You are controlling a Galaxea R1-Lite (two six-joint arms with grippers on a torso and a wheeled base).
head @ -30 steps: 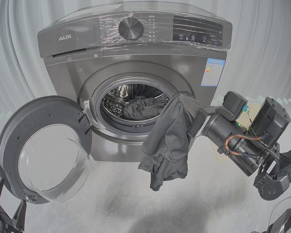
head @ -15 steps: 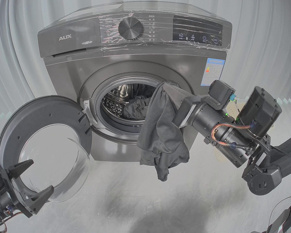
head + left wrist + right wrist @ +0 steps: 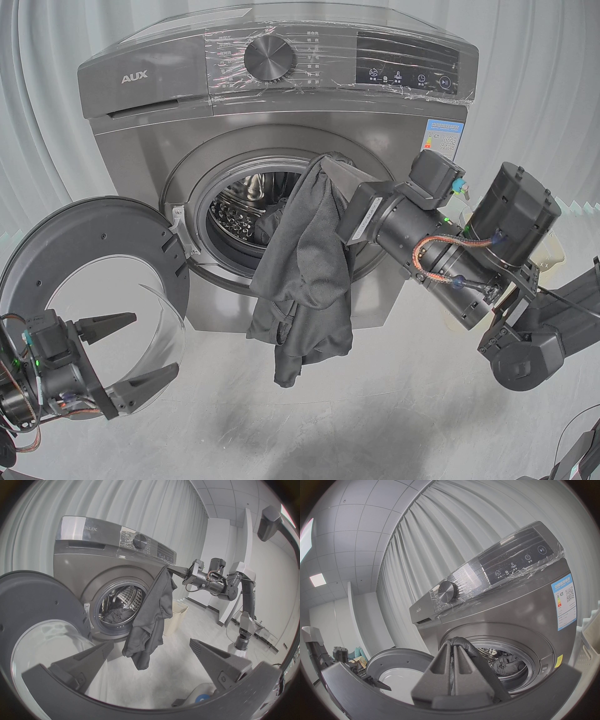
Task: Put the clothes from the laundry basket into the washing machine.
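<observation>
The laundry basket [image 3: 178, 614] stands beside the washing machine [image 3: 150, 156], and in the head view the right arm mostly hides it. There are two dark pieces of clothing. The garment in the drum [image 3: 116, 616] is largely covered, from the head camera, by the hanging garment [image 3: 306, 262]. That one drapes in front of the round opening, with its lower end below the rim (its folds make the kind of clothing hard to tell). The right gripper [image 3: 453, 652] has its fingers pressed together on the top of the hanging garment. The left gripper [image 3: 156, 344] is spread wide and holds nothing, in front of the one open door [image 3: 94, 237].
</observation>
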